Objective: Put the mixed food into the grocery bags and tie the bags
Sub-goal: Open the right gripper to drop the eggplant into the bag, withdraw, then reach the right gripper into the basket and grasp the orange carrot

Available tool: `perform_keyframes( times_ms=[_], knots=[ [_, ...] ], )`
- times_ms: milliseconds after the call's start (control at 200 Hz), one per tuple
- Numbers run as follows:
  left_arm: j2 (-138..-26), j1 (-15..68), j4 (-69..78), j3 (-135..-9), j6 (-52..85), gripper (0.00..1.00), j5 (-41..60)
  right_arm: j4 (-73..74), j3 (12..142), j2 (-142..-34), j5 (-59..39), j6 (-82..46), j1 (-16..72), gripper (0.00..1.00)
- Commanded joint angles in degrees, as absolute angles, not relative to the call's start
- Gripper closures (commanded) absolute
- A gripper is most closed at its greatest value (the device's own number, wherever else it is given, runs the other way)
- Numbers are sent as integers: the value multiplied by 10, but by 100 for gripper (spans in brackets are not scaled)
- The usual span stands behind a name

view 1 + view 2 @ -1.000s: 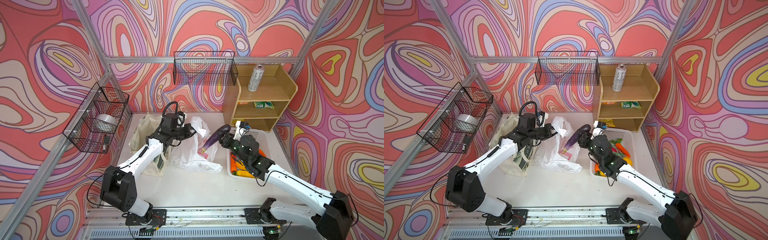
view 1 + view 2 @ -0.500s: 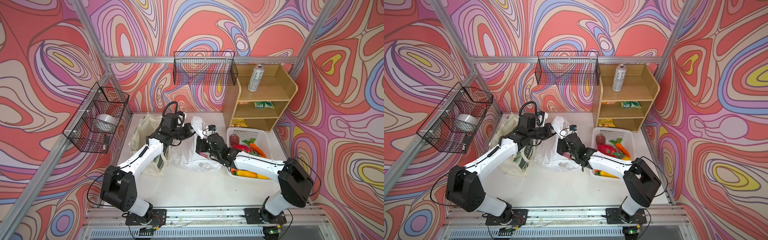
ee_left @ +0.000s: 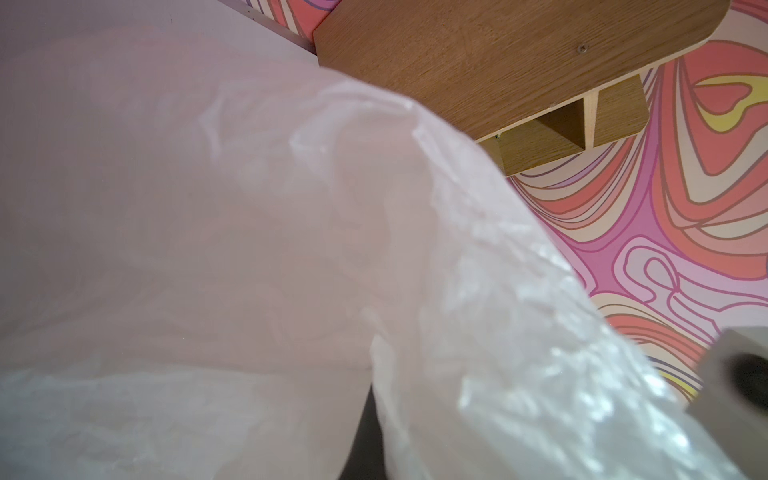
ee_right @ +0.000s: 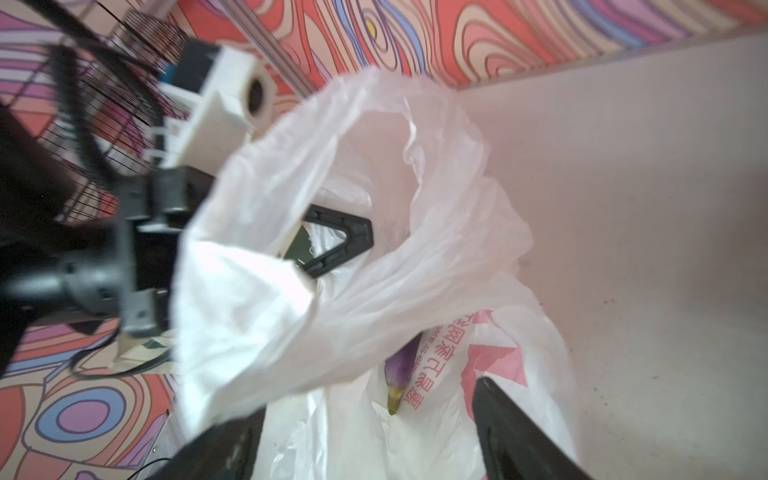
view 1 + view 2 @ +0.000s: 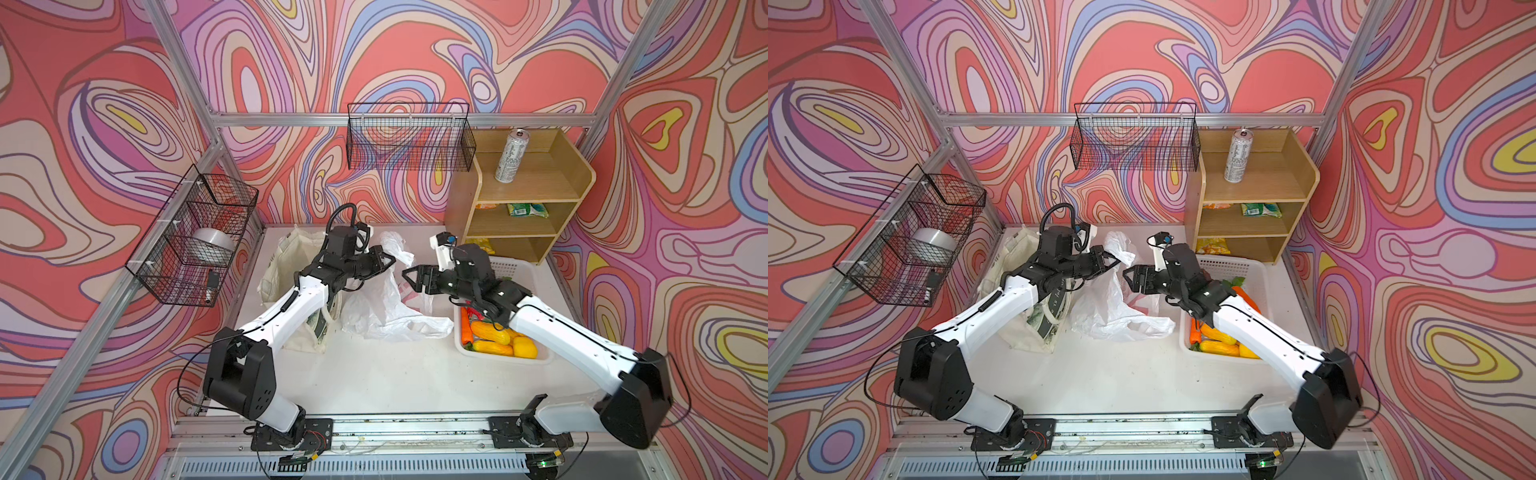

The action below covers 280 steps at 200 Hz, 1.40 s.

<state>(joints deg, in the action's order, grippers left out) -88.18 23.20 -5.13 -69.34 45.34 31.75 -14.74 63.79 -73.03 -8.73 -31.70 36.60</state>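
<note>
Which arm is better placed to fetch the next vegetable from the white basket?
Right. The right gripper is open and empty beside the basket; the left gripper is shut on the plastic bag, holding it up.

The thin white plastic bag with red print (image 5: 386,307) is a crinkled film, half see-through and shiny on its folds. In the right wrist view, the purple toy eggplant (image 4: 400,368) between these folds looks smooth and a little glossy. To the left, the cream canvas tote (image 5: 286,266) is matt woven cloth. The white perforated plastic basket (image 5: 521,268) on the right is smooth and hard, and the yellow toy vegetables (image 5: 498,338) in it have a waxy shine. The far light-brown shelf unit (image 5: 536,189) shows wood grain (satin, not polished). The tall silver metal can (image 5: 510,156) on it gleams softly. The black wire baskets (image 5: 409,139) are thin metal. The white tabletop (image 5: 386,374) is matt.
</note>
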Motion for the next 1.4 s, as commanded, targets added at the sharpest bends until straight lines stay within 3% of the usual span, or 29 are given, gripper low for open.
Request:
perform_keyframes(
  times_ms=[0, 125, 361, 491, 651, 1042, 1397],
  knots=[
    [-891, 232, -28, -702, 462, 100, 323, -221, 588, -641, -8, -339, 356, 25],
    [-885, 232, -25, -699, 460, 100, 330, -316, 567, -590, 52, -358, 331, 32],
    [-865, 231, -36, -690, 442, 100, 334, -413, 568, -629, 79, -359, 233, 44],
    [-863, 232, -31, -684, 442, 100, 335, -393, 582, -672, 59, -346, 136, 35],
    [-868, 232, -8, -673, 455, 100, 344, -403, 657, -800, 54, -278, 49, 27],
    [-876, 231, 30, -665, 472, 100, 364, -462, 778, -1006, 187, -149, 23, 30],
    [-885, 232, 48, -665, 480, 100, 370, -506, 803, -1077, 159, -106, 21, 22]
  ],
)
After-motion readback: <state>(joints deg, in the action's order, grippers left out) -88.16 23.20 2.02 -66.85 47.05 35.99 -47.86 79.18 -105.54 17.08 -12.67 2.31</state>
